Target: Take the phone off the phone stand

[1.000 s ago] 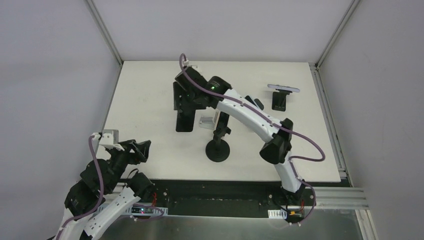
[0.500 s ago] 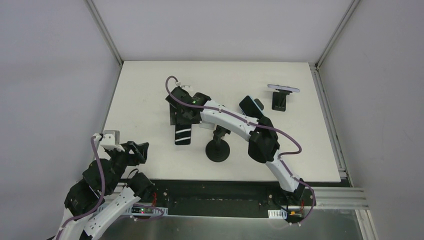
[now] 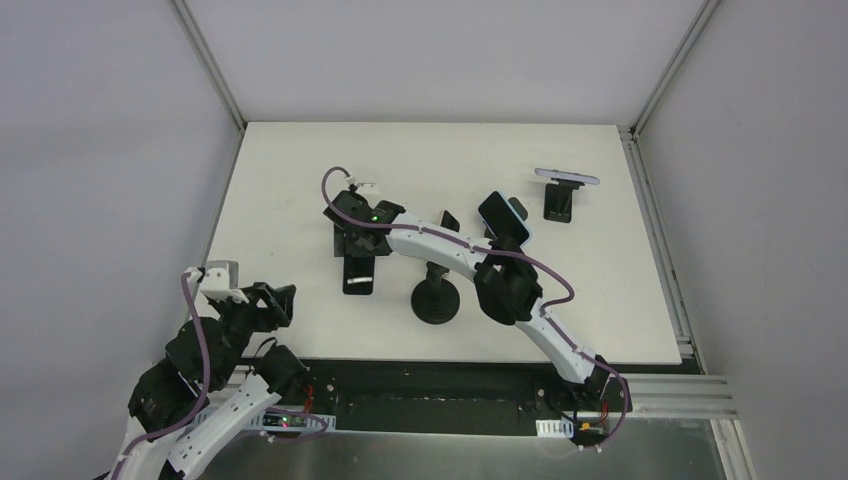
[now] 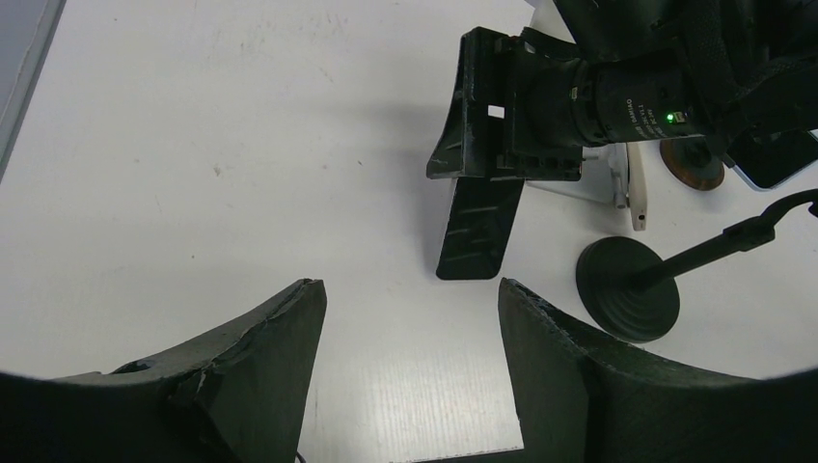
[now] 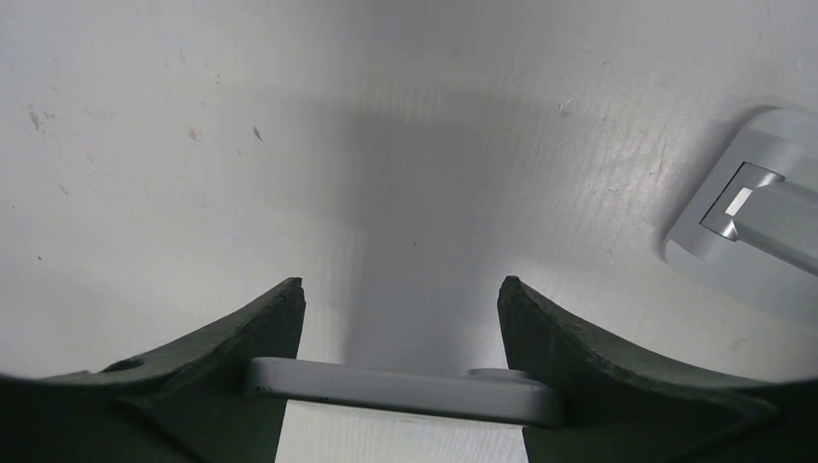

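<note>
My right gripper (image 3: 352,243) reaches over the middle left of the table and is shut on the phone (image 3: 359,275), a dark slab hanging below its fingers. In the right wrist view the phone's pale grey edge (image 5: 405,391) spans the gap between both fingers, with my gripper (image 5: 400,285) above the bare table. The left wrist view shows the phone (image 4: 479,227) pointing down at the table, apart from the silver phone stand (image 4: 617,183) to its right. The stand also shows in the right wrist view (image 5: 762,241). My left gripper (image 3: 275,300) is open and empty at the near left corner.
A black stand with a round base (image 3: 436,300) stands near the front middle. A second phone (image 3: 567,177) rests on a black stand (image 3: 559,205) at the back right. Another dark phone (image 3: 505,218) sits tilted right of centre. The right arm spans the table's middle.
My right gripper has moved left and toward the near edge with the phone in it, away from the silver stand. The left arm has barely moved.
</note>
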`<state>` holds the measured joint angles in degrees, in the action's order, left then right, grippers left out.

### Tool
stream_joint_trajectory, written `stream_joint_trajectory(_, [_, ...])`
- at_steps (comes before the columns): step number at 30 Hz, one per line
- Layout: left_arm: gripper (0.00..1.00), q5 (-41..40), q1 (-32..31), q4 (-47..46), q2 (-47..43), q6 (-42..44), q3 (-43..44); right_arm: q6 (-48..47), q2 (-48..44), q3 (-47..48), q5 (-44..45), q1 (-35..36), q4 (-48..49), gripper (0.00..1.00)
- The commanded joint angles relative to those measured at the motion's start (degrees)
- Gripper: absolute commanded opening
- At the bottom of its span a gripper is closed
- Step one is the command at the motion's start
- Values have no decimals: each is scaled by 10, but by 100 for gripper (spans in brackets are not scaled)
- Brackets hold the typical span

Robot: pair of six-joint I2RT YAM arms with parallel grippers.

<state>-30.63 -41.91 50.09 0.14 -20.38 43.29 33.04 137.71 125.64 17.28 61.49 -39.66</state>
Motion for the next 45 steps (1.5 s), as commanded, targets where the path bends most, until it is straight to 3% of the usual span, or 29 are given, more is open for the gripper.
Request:
stream_joint_trajectory(1, [68, -13, 4, 11, 17, 2, 20, 5, -9, 4, 8, 2, 34, 4])
stream_joint_trajectory(7, [68, -19, 4, 13, 9, 0, 20, -12, -6, -6, -4, 2, 33, 16])
stream_joint_trajectory(28, [68, -19, 4, 15, 14, 3, 22, -14, -3, -97, 55, 12, 99, 26])
stream_joint_trajectory(40, [68, -19, 4, 16, 15, 3, 22, -15, -21, -121, 48, 13, 114, 41])
stream_joint_trajectory(45, [68, -19, 4, 16, 16, 3, 22, -15, -25, -123, 52, 13, 114, 51])
